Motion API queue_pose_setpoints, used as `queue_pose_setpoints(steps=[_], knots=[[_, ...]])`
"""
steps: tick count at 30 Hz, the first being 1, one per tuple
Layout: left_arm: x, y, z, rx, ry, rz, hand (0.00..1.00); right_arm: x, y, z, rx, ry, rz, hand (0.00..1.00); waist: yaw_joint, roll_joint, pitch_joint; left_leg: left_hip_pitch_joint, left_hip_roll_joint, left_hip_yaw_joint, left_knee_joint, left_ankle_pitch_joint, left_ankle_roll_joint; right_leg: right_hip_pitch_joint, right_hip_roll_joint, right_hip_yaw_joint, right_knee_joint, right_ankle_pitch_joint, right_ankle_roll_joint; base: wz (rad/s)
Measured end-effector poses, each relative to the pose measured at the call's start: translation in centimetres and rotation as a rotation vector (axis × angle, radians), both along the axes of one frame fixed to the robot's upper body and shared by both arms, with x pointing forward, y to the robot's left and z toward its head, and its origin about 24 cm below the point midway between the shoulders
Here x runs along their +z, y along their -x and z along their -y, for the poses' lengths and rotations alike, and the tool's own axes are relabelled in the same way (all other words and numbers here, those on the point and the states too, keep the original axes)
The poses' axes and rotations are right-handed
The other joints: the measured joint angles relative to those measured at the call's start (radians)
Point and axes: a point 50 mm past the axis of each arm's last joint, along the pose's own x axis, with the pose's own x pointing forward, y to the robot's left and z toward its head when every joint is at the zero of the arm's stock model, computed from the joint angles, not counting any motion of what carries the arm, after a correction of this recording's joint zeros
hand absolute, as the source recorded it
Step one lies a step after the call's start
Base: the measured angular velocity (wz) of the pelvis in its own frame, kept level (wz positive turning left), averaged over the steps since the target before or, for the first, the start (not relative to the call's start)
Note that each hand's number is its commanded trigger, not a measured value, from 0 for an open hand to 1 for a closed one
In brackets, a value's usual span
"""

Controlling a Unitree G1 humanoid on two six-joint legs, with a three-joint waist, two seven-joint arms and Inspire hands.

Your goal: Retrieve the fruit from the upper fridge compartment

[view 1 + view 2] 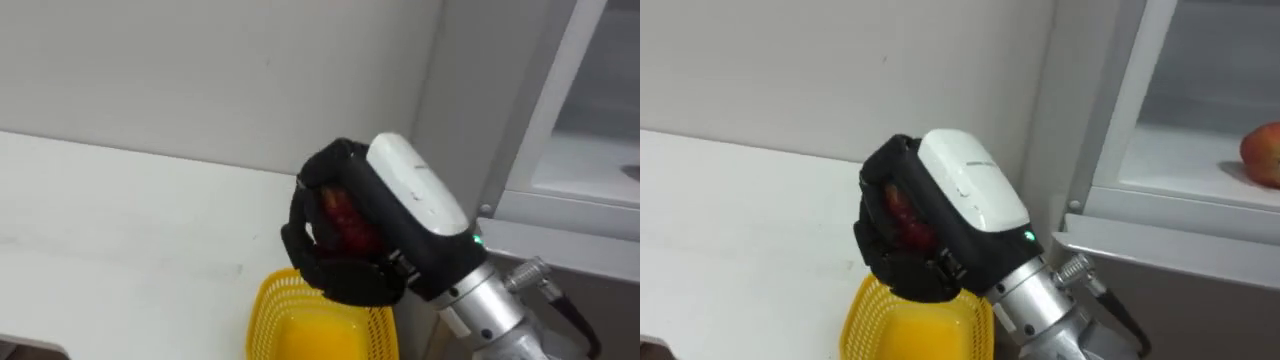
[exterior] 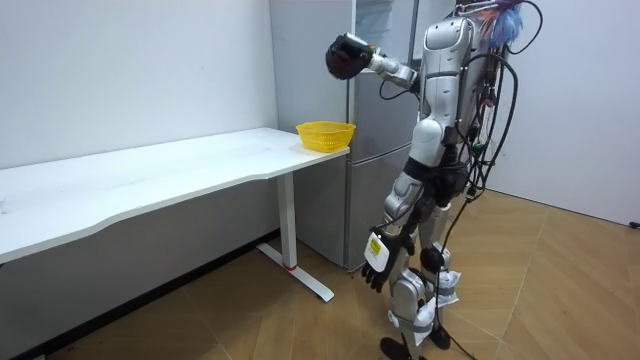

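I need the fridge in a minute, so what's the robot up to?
The robot stands by the fridge, its right hand curled round a red fruit and raised over the yellow basket on the white table. Its left hand hangs idle. A second fruit sits on a fridge shelf.

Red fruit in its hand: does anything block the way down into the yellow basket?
Nothing visible does. The right hand, curled round the red fruit, hangs above the open yellow basket.
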Motion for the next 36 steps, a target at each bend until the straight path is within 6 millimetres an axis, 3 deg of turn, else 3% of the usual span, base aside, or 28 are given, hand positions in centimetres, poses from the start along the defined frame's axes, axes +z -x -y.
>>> queue_pose_setpoints(steps=[7, 10, 14, 19, 20, 21, 22, 36], knots=[[0.1, -0.2, -0.1, -0.010, -0.005, 0.001, 0.00, -2.7, -1.6, 0.8, -0.069, 0.065, -0.109, 1.00, 0.034, -0.017, 0.0100, -0.004, -0.004, -0.017, 0.012, 0.000, 0.000, 0.001, -0.002, -0.007, -0.002, 0.000, 0.000, 0.07], [0.1, -0.3, -0.2, -0.008, -0.007, 0.003, 0.00, -3.9, -2.4, 1.2, -0.111, 0.116, -0.144, 1.00, 0.046, -0.016, 0.0107, -0.015, -0.006, -0.022, 0.020, 0.000, 0.001, -0.001, -0.005, -0.014, -0.002, 0.000, 0.000, 0.06], [0.2, -0.8, -0.2, -0.014, -0.007, 0.014, 0.00, -5.3, -3.7, 1.8, -0.152, 0.150, -0.203, 1.00, 0.064, -0.006, 0.0179, -0.029, -0.009, -0.027, 0.019, 0.000, 0.002, -0.008, -0.009, -0.033, -0.001, -0.001, 0.002, 0.04], [0.2, -0.8, -0.3, -0.013, -0.010, 0.016, 0.00, -6.4, -4.0, 2.0, -0.171, 0.161, -0.238, 1.00, 0.065, -0.007, 0.0171, -0.041, -0.012, -0.038, 0.025, 0.006, 0.004, -0.017, -0.013, -0.050, 0.001, -0.001, 0.002, 0.07], [0.2, -0.8, -0.3, -0.013, -0.009, 0.016, 0.00, -6.8, -4.1, 2.2, -0.174, 0.165, -0.256, 0.71, 0.066, -0.007, 0.0168, -0.039, -0.012, -0.038, 0.026, 0.006, 0.004, -0.015, -0.013, -0.048, 0.001, -0.001, 0.002, 0.00], [0.2, -0.8, -0.3, -0.013, -0.009, 0.016, 0.00, -7.2, -4.2, 2.3, -0.181, 0.170, -0.272, 0.21, 0.067, -0.006, 0.0170, -0.038, -0.012, -0.037, 0.027, 0.006, 0.004, -0.013, -0.013, -0.047, 0.001, -0.001, 0.002, 0.00], [0.2, -0.8, -0.3, -0.013, -0.009, 0.016, 0.00, -7.4, -4.3, 2.4, -0.184, 0.172, -0.278, 0.00, 0.067, -0.006, 0.0169, -0.037, -0.012, -0.037, 0.028, 0.006, 0.004, -0.013, -0.013, -0.046, 0.001, -0.001, 0.002, 0.00], [0.2, -1.0, -0.1, -0.021, 0.020, 0.011, 0.00, -7.6, -4.4, 2.5, -0.192, 0.176, -0.291, 0.00, 0.062, 0.013, 0.0106, -0.030, -0.013, -0.042, 0.023, 0.006, 0.004, 0.000, -0.013, -0.049, 0.000, -0.001, 0.002, 0.01]])
